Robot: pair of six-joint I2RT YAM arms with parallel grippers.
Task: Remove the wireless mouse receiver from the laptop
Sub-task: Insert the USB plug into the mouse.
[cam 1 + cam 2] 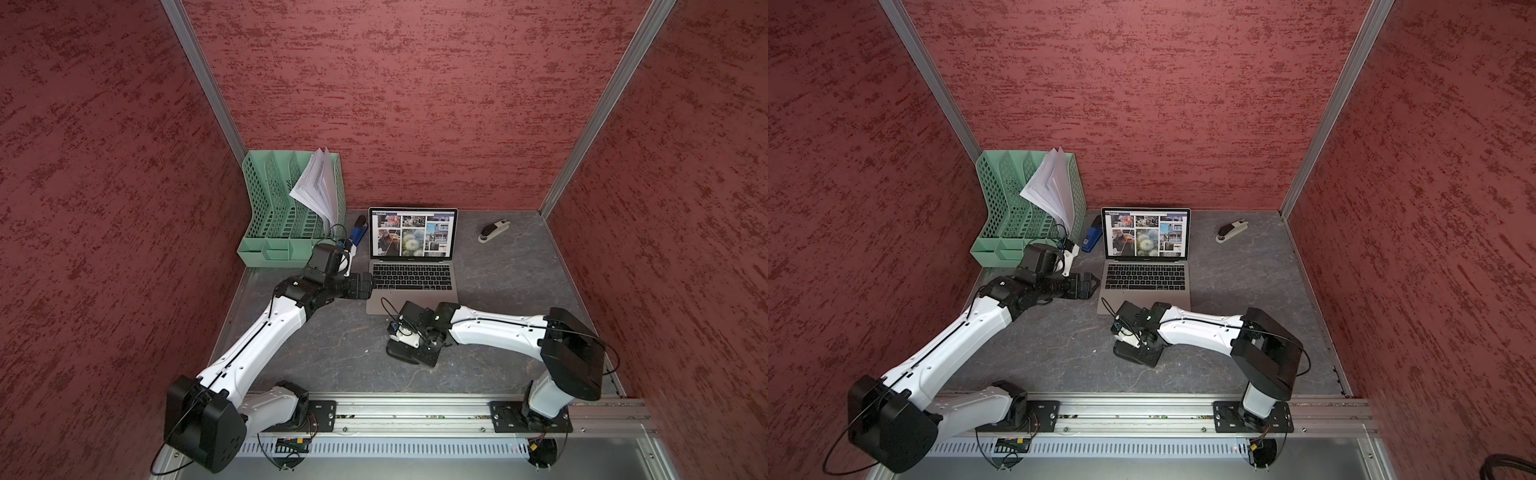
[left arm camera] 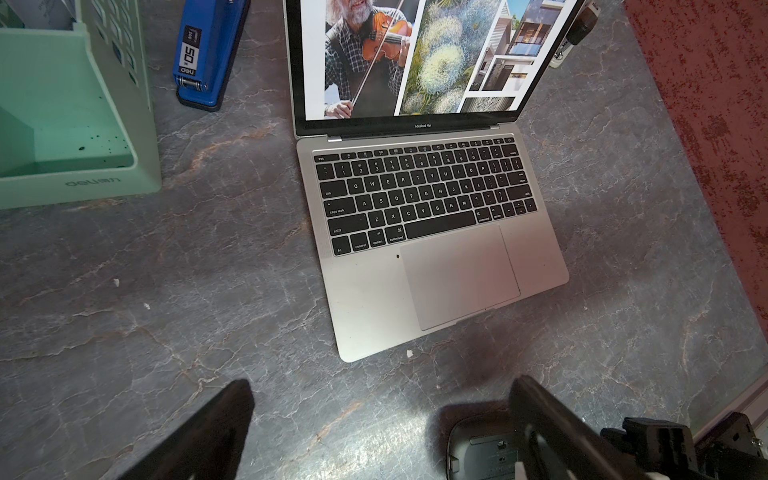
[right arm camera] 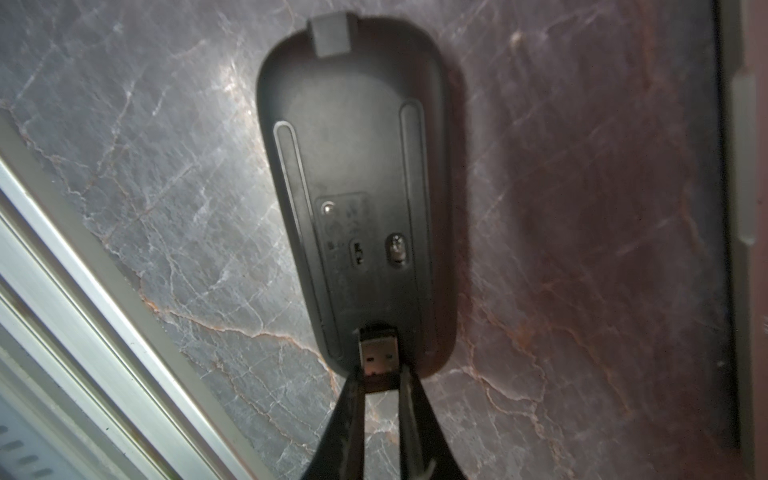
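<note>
Right pincer [image 3: 380,376] pinching wireless mouse receiver [image 3: 379,353], clear of laptop [image 1: 411,291], long axis in line with fingers [image 3: 349,415], metal end at upturned mouse [image 3: 353,166] slot straight ahead.

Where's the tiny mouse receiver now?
Right wrist view: the receiver is pinched in the right tool, at the end of the upturned mouse, in front of the laptop.
</note>
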